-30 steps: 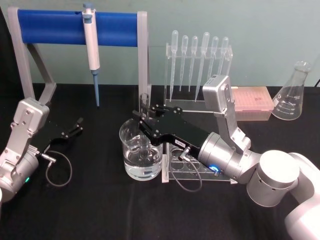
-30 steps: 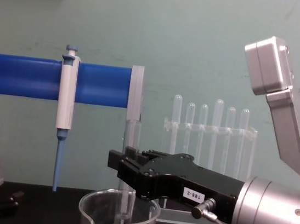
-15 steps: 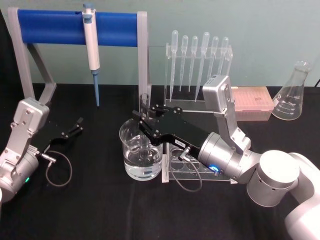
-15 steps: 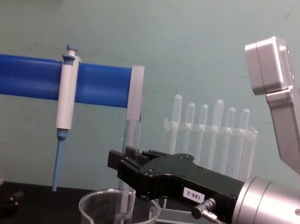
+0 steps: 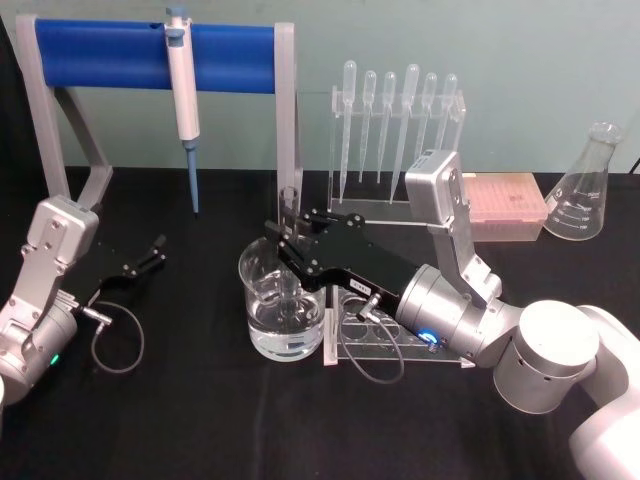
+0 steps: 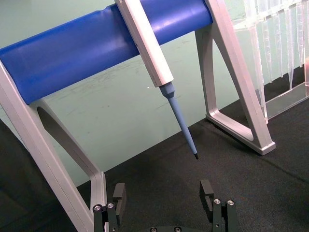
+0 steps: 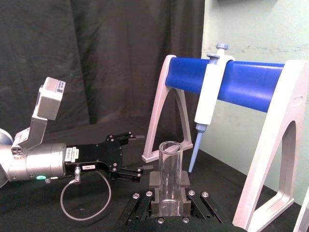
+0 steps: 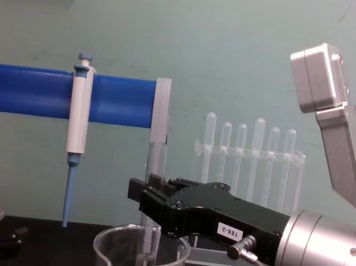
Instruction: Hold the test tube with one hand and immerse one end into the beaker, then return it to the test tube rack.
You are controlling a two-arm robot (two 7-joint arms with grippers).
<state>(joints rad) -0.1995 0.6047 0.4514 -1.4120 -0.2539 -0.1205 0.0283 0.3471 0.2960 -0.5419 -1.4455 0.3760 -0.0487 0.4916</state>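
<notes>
The right gripper [image 5: 287, 243] is clamped on the upright test tube [image 8: 157, 160], whose lower end sits inside the beaker [image 5: 283, 322]; the left gripper [image 5: 152, 252] is parked well apart, fingers spread and empty.

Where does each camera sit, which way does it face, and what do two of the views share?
Head: high, looking down; left gripper idle, right gripper holding the test tube in the beaker.
Chest: low, looking forward; right gripper seen side-on.
Left wrist: behind the open left gripper, facing the pipette.
Right wrist: behind the right gripper, facing the left gripper.
Shared: head and chest both show the test tube in the beaker.
</notes>
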